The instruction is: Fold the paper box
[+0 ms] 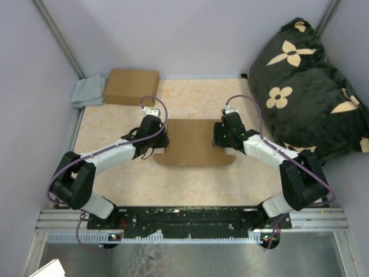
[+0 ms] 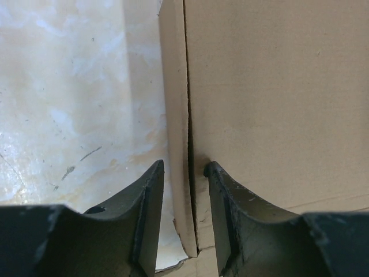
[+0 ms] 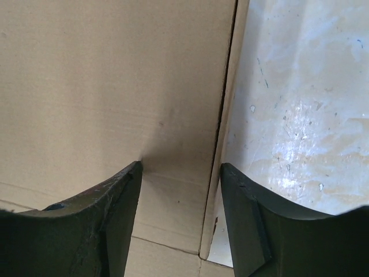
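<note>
The paper box (image 1: pixel 193 141) lies mostly flat in the middle of the table, a rounded flap toward the arms. My left gripper (image 1: pixel 163 140) is at its left edge and my right gripper (image 1: pixel 218 135) at its right edge. In the left wrist view the jaws of the left gripper (image 2: pixel 184 167) stand open astride a raised narrow side flap (image 2: pixel 173 86), with a sliver of table showing beside it. In the right wrist view the right gripper (image 3: pixel 181 167) is open too, one finger over the main panel (image 3: pixel 104 75), the other beyond the side flap (image 3: pixel 228 133).
A smooth brown carton (image 1: pixel 131 86) and a grey cloth (image 1: pixel 87 91) sit at the back left. A large black cushion with tan flowers (image 1: pixel 305 86) fills the right side. Grey walls enclose the marbled table (image 1: pixel 190 95).
</note>
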Controlling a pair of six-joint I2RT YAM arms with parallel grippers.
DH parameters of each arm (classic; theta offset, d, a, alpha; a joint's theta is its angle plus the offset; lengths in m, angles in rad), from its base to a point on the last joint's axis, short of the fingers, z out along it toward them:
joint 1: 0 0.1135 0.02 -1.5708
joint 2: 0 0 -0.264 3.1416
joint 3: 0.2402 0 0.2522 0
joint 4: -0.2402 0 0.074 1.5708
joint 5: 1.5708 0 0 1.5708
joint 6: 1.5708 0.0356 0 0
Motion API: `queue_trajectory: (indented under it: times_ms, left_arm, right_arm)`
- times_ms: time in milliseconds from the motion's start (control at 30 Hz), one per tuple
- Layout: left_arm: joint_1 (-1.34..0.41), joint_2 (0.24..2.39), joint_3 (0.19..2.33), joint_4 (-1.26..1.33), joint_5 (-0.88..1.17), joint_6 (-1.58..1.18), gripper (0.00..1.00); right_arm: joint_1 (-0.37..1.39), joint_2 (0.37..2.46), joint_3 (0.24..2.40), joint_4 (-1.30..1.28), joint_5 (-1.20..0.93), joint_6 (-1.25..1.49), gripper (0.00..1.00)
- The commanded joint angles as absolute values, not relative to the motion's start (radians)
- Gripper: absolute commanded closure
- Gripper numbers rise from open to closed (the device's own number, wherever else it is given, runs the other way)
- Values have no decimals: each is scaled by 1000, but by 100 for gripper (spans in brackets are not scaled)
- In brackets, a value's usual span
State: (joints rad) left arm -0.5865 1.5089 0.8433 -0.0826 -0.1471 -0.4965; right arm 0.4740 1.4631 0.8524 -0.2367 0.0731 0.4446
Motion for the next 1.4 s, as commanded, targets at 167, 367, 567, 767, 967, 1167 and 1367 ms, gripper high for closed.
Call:
queue_trajectory:
  times_ms: [167, 367, 567, 767, 967, 1167, 1367]
  left_arm:
    - [-588, 1574, 868, -95, -136, -479, 58]
    - [-553, 1610, 927, -100, -141, -469, 58]
    - [-532, 1654, 992, -112, -139, -461, 56]
    - [-523, 1613, 1006, -166, -194, -459, 45]
    - [-522, 1463, 957, -207, -218, -463, 36]
    - [-522, 1301, 845, -225, -145, -464, 36]
    - [-525, 1233, 741, -226, -69, -482, 37]
  right_arm:
    - [476, 1570, 923, -168, -11, 419, 45]
    - [477, 1691, 1033, -161, -46, 422, 46]
    - [480, 1730, 1079, -165, -41, 429, 45]
    - [481, 1674, 1089, -208, 32, 432, 26]
    - [480, 1534, 1091, -286, 145, 438, 19]
    - [482, 1346, 973, -344, 105, 439, 18]
    - [528, 1169, 755, -270, 68, 459, 18]
